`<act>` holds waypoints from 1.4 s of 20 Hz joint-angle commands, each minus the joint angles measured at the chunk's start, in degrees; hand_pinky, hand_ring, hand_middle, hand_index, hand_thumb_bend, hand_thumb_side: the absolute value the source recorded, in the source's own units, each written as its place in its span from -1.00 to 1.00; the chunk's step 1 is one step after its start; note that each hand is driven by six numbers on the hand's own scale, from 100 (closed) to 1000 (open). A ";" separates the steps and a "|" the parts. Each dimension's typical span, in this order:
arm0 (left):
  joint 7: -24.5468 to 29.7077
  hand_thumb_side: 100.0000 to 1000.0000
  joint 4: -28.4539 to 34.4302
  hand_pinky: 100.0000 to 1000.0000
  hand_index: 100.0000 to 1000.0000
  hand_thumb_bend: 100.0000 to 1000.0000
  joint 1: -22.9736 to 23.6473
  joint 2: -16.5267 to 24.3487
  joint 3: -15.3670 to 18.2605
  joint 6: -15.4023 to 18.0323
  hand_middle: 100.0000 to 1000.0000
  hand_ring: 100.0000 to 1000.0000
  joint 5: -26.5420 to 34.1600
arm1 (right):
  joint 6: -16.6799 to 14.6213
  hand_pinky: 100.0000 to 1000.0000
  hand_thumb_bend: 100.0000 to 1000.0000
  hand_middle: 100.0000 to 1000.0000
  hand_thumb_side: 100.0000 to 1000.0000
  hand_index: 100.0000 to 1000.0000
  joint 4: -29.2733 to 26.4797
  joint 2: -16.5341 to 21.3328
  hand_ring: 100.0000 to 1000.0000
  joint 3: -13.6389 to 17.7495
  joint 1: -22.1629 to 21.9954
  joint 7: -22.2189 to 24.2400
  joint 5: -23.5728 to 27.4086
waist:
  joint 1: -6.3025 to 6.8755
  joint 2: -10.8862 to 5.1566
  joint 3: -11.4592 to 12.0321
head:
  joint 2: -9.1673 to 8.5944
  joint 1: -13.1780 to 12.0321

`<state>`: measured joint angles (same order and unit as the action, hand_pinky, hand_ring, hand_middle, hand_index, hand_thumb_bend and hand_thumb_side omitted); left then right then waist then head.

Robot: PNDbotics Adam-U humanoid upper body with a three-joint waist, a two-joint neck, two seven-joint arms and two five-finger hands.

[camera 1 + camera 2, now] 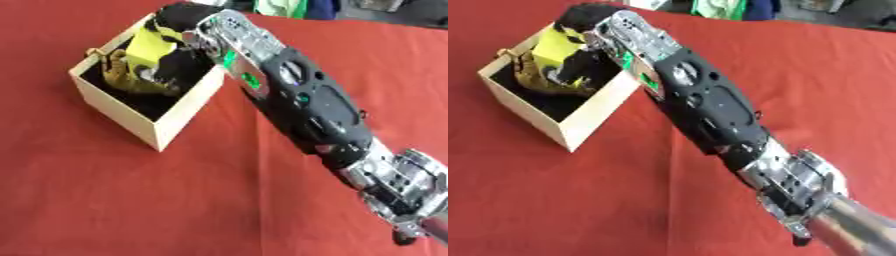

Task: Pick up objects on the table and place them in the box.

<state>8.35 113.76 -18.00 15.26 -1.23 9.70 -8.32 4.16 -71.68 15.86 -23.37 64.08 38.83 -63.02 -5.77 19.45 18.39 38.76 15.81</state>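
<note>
nearest the camera, at the lower right, the silver joint of the right arm [398,187] comes into view, and from it the black forearm runs diagonally up and to the left across the red counter [131,200]. the cloth around it is bare in the foreground and on the right side. further along, the arm turns to silver plates with small green lights near the wrist, just above the right wall of the box. the box [153,132] is pale, shallow and open-topped, with a dark inside, standing on the counter at the upper left, one corner pointing toward the camera. the right hand [179,22] is over the far part of the box opening, bent down into it, its fingers curled round a yellow object [150,46] that stands upright within the box's outline, its top above the rim. below and left of it, inside the box, lies a yellowish-brown object [122,77], possibly a toy figure, though its shape is hard to make out. whether the yellow object touches it cannot be told. beyond the counter's far edge are green and dark shapes.
</note>
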 commanded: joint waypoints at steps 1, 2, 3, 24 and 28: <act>0.13 0.64 0.83 0.22 0.60 -1.00 -0.44 0.41 -0.01 0.08 0.71 0.74 0.18 | -0.46 0.52 -0.78 0.38 0.82 0.92 -0.28 0.32 0.63 0.30 1.30 0.25 -0.88 | 0.53 -1.00 0.02 | 0.13 0.16; 0.16 0.64 0.83 0.22 0.60 -1.00 -0.41 0.40 -0.02 0.07 0.71 0.74 0.16 | -0.29 0.53 -0.72 0.40 0.89 0.93 -0.67 0.41 0.64 0.56 1.25 0.24 -1.32 | 0.54 -0.99 -0.04 | 0.12 0.12; 0.19 0.64 0.83 0.22 0.60 -1.00 -0.38 0.39 -0.02 0.07 0.71 0.74 0.15 | -0.14 0.53 -0.71 0.41 0.90 0.93 -1.14 0.48 0.65 0.76 1.17 0.32 -1.72 | 0.55 -0.98 -0.07 | 0.11 0.10; 0.94 0.62 0.83 0.22 0.60 -1.00 -0.24 0.31 -0.04 0.09 0.72 0.74 0.11 | -1.57 0.68 -0.49 0.59 0.56 1.00 -5.59 0.75 0.78 3.26 0.33 4.73 -3.01 | 0.78 -0.99 -0.43 | -0.03 -0.03; 1.01 0.62 0.83 0.22 0.60 -1.00 -0.28 0.34 0.00 0.12 0.72 0.75 0.13 | -0.41 0.67 -0.63 0.57 0.56 1.00 -8.31 0.99 0.76 4.36 0.00 4.21 -2.64 | 0.81 -0.99 -0.49 | -0.08 -0.09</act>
<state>9.20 113.76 -17.94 15.09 -1.23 9.71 -8.32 3.40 -78.06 15.89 -19.92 63.15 43.14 -66.11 -5.55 19.48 17.96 38.75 15.79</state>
